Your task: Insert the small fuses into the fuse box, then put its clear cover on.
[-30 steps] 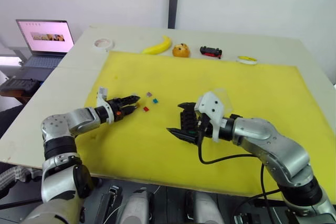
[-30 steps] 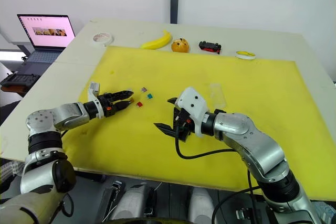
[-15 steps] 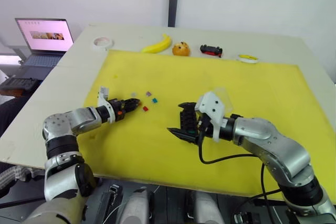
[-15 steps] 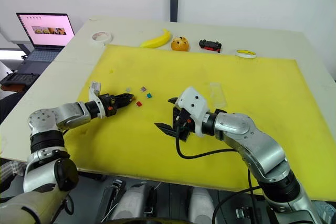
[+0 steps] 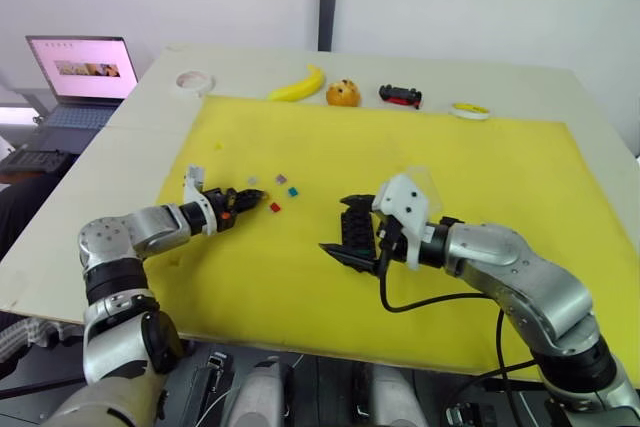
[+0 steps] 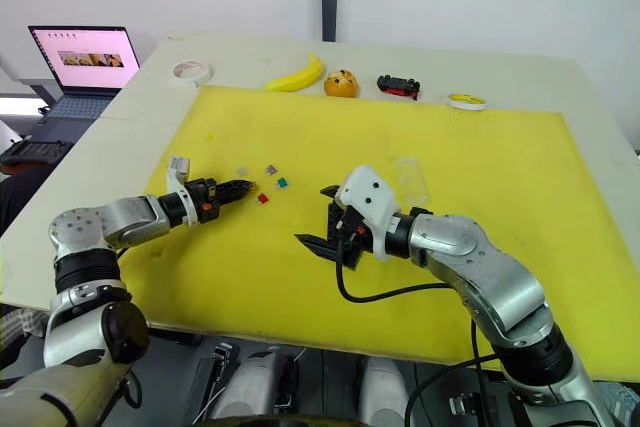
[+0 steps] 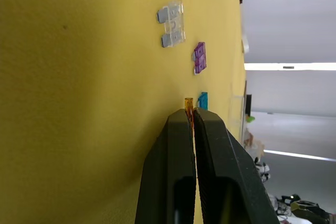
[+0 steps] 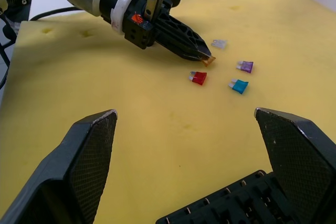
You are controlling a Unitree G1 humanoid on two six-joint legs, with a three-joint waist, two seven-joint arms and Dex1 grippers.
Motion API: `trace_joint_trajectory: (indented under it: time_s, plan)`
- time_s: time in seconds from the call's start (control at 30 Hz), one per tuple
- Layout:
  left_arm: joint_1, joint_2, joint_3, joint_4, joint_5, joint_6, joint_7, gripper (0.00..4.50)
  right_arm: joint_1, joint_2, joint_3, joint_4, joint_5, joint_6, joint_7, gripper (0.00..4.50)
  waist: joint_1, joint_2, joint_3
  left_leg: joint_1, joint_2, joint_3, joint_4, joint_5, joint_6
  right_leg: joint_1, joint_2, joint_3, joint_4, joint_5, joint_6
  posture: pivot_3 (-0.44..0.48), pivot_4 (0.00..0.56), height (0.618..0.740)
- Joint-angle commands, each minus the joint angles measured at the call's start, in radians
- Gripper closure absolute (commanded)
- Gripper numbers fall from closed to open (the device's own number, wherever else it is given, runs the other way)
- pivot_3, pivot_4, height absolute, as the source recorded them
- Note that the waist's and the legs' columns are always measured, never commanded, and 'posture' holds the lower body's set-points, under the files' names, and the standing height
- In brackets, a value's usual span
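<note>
Just above the yellow foam mat [image 5: 480, 157], the left pincer [image 8: 202, 54] pinches an orange-brown fuse [image 8: 209, 60]. Four small fuses lie close beyond its tips: red [image 8: 198, 78], teal [image 8: 239, 85], purple [image 8: 244, 66], clear grey [image 8: 218, 43]. Between the right pincer's [image 5: 345, 237] wide-spread fingers sits the slotted black fuse box [image 8: 236, 205]. The clear cover [image 6: 412, 177] lies behind it.

tabletop [image 5: 140, 152]: yellow mat [image 5: 450, 167] across centre | far edge, frame top: tape roll [image 5: 193, 81], banana [image 5: 299, 87], orange [image 5: 343, 94], toy car [image 5: 400, 97] | mat, centre-left: small fuses [image 5: 285, 187]
</note>
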Motion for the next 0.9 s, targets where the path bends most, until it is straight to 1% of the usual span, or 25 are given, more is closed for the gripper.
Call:
trace_joint_trajectory:
  time_s: [0.03,0.13,0.17,0.27,0.33,0.5,0.63,0.73,0.9]
  plan:
    - [0.006,0.028,0.039,-0.013,-0.009,0.029,0.010,4.48,-0.018,0.000,-0.038,-0.024,0.011,-0.009,0.002,0.00,-0.001,0.000,0.000,0.000,0.000,0.000,0.000,0.000,0.000,0.000,0.000,0.000,0.000,0.000,0.000,0.000,0.150,0.740]
    - [-0.038,0.042,0.087,-0.059,-0.077,0.077,0.027,4.48,-0.018,0.035,-0.074,-0.025,0.058,0.019,-0.021,0.00,-0.008,-0.001,0.002,-0.001,0.001,0.000,0.000,0.000,0.000,-0.001,0.002,0.000,0.000,0.000,0.000,0.000,0.150,0.740]
    - [-0.058,0.041,0.099,-0.085,-0.113,0.097,0.033,4.48,-0.017,0.056,-0.095,-0.025,0.086,0.035,-0.035,0.00,-0.010,-0.004,0.003,-0.001,0.002,0.000,0.000,0.000,-0.001,-0.001,0.002,0.000,0.000,0.000,0.000,0.000,0.150,0.740]
    - [-0.105,0.019,0.114,-0.144,-0.212,0.147,0.059,4.48,-0.019,0.122,-0.151,-0.023,0.168,0.087,-0.083,0.00,-0.012,-0.006,0.005,-0.003,0.003,-0.003,0.000,0.002,-0.003,-0.002,0.003,-0.001,0.001,0.001,0.001,0.000,0.150,0.740]
    - [-0.134,-0.015,0.099,-0.188,-0.287,0.154,0.088,4.48,-0.030,0.190,-0.195,-0.014,0.246,0.133,-0.135,0.00,-0.013,-0.005,0.005,-0.003,0.003,-0.004,0.000,0.002,-0.004,-0.002,0.003,-0.002,0.001,0.001,0.002,0.000,0.150,0.740]
    - [-0.164,-0.104,0.016,-0.277,-0.438,0.097,0.173,4.48,-0.084,0.357,-0.288,0.038,0.423,0.223,-0.304,0.00,-0.022,-0.005,0.005,-0.003,0.003,-0.004,-0.001,0.002,-0.004,-0.002,0.002,-0.001,0.001,0.002,0.003,0.000,0.150,0.740]
    - [-0.139,-0.127,-0.094,-0.365,-0.522,0.058,0.185,4.48,-0.137,0.479,-0.376,0.098,0.581,0.244,-0.482,0.00,-0.029,-0.003,0.006,-0.003,0.003,-0.004,-0.003,0.003,-0.006,-0.003,0.002,-0.001,0.002,0.002,0.003,0.000,0.150,0.740]
    - [-0.119,-0.121,-0.147,-0.389,-0.571,0.002,0.191,4.48,-0.159,0.505,-0.416,0.122,0.685,0.242,-0.577,0.00,-0.031,-0.001,0.007,-0.003,0.003,-0.004,-0.004,0.004,-0.006,-0.004,0.003,-0.001,0.002,0.001,0.002,0.000,0.150,0.740]
    - [-0.098,-0.091,-0.227,-0.401,-0.656,-0.077,0.198,4.48,-0.167,0.493,-0.426,0.141,0.809,0.219,-0.683,0.00,-0.030,-0.001,0.007,-0.003,0.003,-0.003,-0.004,0.004,-0.006,-0.004,0.003,-0.001,0.002,0.001,0.000,0.000,0.150,0.740]
